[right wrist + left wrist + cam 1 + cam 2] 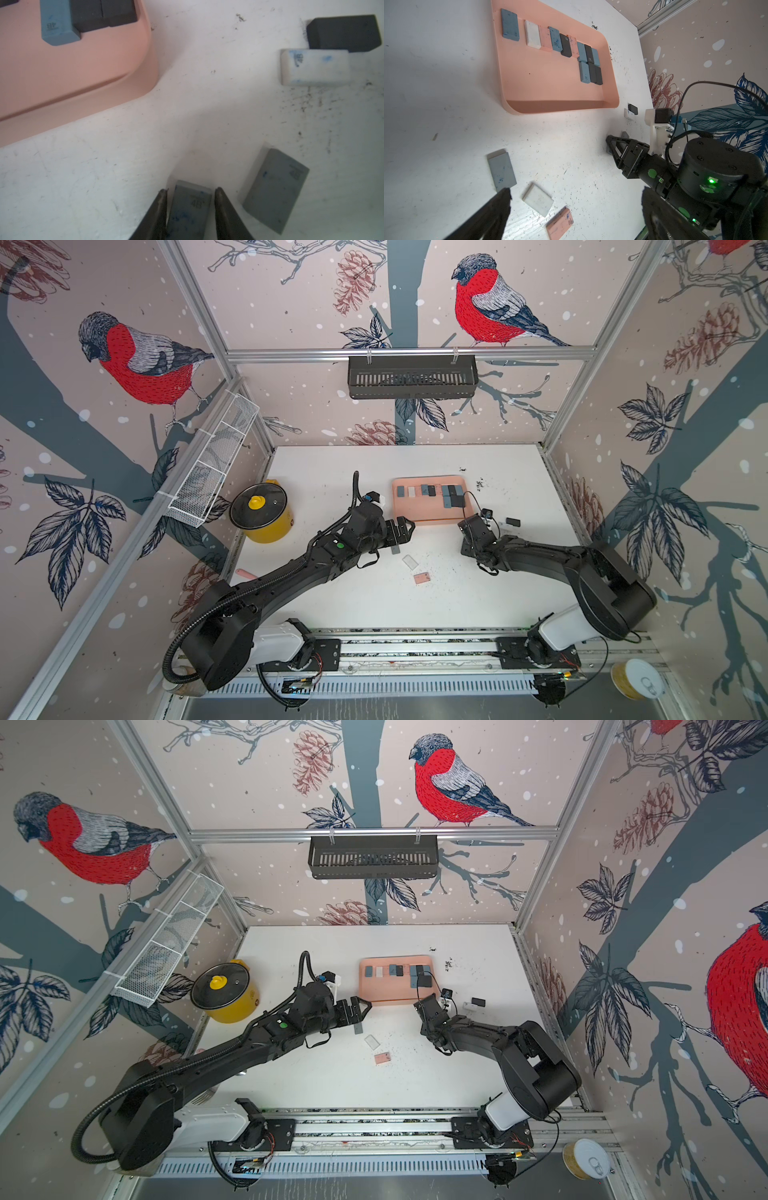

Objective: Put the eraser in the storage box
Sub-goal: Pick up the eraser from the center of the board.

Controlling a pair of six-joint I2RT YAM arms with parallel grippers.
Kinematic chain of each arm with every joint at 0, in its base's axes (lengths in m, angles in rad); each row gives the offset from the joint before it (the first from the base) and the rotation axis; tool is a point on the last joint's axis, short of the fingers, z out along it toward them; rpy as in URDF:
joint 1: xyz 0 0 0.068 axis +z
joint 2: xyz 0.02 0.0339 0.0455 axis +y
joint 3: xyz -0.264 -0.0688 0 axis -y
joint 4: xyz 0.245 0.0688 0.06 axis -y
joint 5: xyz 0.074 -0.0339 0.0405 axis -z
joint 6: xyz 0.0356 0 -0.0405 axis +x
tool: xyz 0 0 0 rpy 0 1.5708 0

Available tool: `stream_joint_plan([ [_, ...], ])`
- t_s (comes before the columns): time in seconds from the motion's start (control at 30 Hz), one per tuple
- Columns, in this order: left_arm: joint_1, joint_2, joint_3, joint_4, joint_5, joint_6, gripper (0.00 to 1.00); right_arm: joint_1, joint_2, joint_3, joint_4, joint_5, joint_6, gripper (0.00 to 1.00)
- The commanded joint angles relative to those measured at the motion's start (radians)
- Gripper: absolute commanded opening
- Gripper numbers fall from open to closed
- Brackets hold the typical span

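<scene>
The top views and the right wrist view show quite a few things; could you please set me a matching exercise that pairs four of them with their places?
Things:
1. yellow pot
2. grey-blue eraser
3. black basket
4. pink eraser

Places:
A. hung on the rear rail
B. loose on the table, beside a white eraser
C. between the right pincer fingers
D. near the white wire basket

Pairs: 1-D, 2-C, 3-A, 4-B.

Bright, even light; soft shadows; right wrist view slightly blurred.
</scene>
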Motion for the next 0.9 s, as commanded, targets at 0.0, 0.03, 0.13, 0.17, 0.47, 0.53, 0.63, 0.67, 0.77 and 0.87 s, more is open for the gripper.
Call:
stream_joint_plan([
  [0.0, 0.001, -0.005, 0.008, 0.031, -0.016, -0.002, 0.97, -0.001, 0.009, -0.008, -0.049, -0.075, 0.007, 0.37],
  [0.03, 0.0, -0.005, 0.009, 0.031, -0.017, -0.002, 0.97, 0.001, 0.009, -0.009, -0.049, -0.079, 0.01, 0.36],
  [0.13, 0.0, -0.005, 0.01, 0.03, -0.019, -0.002, 0.97, 0.009, 0.006, -0.013, -0.049, -0.084, 0.018, 0.32],
  [0.17, 0.0, -0.002, 0.009, 0.03, -0.019, -0.002, 0.97, 0.012, 0.007, -0.014, -0.049, -0.085, 0.02, 0.32],
  [0.47, 0.0, 0.005, 0.016, 0.021, -0.016, 0.0, 0.97, 0.021, 0.01, -0.01, -0.049, -0.083, 0.026, 0.24],
  [0.53, 0.0, 0.004, 0.018, 0.015, -0.019, 0.004, 0.97, 0.021, 0.003, 0.007, -0.061, -0.079, 0.021, 0.24],
  [0.63, 0.0, 0.003, 0.021, 0.011, -0.027, 0.007, 0.97, 0.021, -0.008, 0.038, -0.084, -0.069, 0.007, 0.23],
  [0.67, 0.001, 0.003, 0.021, 0.01, -0.029, 0.007, 0.97, 0.02, -0.009, 0.049, -0.093, -0.066, 0.001, 0.23],
  [0.77, 0.0, 0.006, 0.022, 0.01, -0.029, 0.007, 0.97, 0.017, -0.012, 0.083, -0.115, -0.059, -0.015, 0.23],
  [0.87, 0.0, 0.009, 0.027, 0.007, -0.029, 0.009, 0.97, 0.015, -0.009, 0.12, -0.134, -0.052, -0.033, 0.23],
])
